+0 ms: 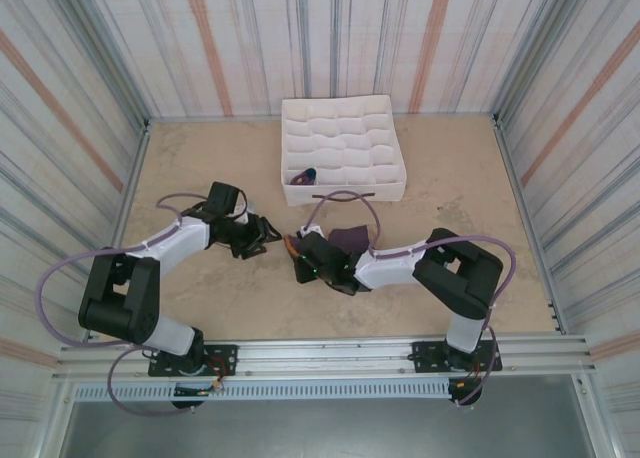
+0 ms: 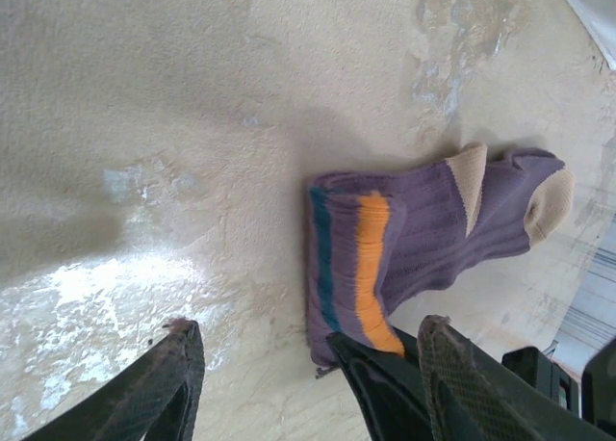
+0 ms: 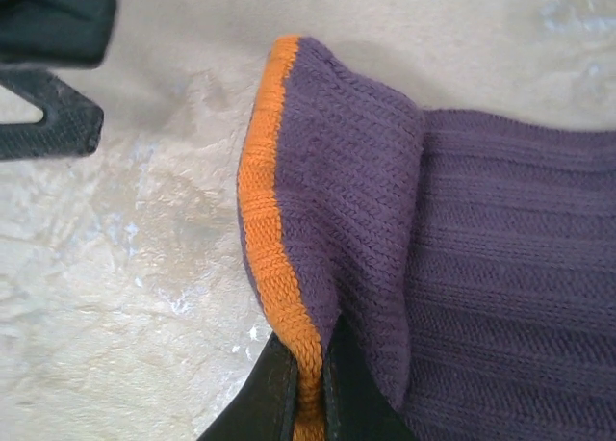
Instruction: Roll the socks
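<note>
looking down, we see the tan table [image 1: 200, 168] inside striped walls [image 1: 80, 98], with the white grid box [image 1: 343, 138] at its far middle. the left arm [image 1: 170, 243] and right arm [image 1: 420, 263] both reach in toward the centre. the socks [image 1: 349, 237] lie on the table just in front of the box, touching the right gripper [image 1: 300, 260]. from the left wrist we see them purple, with an orange and a teal stripe and pale heel and toe. a small purple bundle [image 1: 306, 175] sits in a near-left cell of the box. the right gripper has its fingers [image 3: 279, 393] pressed together, pinching the orange cuff [image 3: 265, 229]. the left gripper [image 2: 308, 330] stands just beside the socks, fingers [image 2: 168, 383] spread, holding nothing.
</note>
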